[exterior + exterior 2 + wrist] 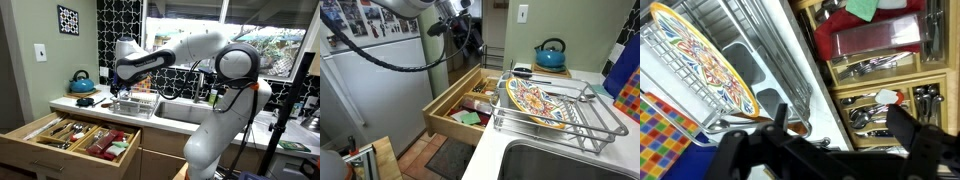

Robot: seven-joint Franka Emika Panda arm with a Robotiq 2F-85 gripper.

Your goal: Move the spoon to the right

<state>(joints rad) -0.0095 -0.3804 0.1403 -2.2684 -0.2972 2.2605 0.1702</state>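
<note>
- Hand (pixel 825 150) seen in wrist view: two dark fingers (pixel 732 152) stand wide apart, nothing between them. Empty.
- In an exterior view the hand (pixel 122 88) hangs over the open drawer, beside the dish rack (pixel 135 103), well clear of any cutlery.
- Patterned plate (pixel 715 60) stands on edge in the rack, below the hand and off to one side. Not part of the job.
- Spoon (pixel 868 112): lies in the open cutlery drawer (pixel 40 150), lower than the hand and out past the worktop front. Several spoons share that compartment; which one is meant, cannot tell.
- Key relation: in wrist view the spoon sits forward of the fingers and toward the right-hand finger, not under the gap.
- Long axis: handles seem to run along the compartment, roughly parallel to the line from finger to finger. Judgement: the wrist needs about a quarter turn so the fingers straddle the handle.
- Judgement: approach not yet begun.
- Risk: neighbouring cutlery is packed close, so it is easy to catch two pieces.
</note>
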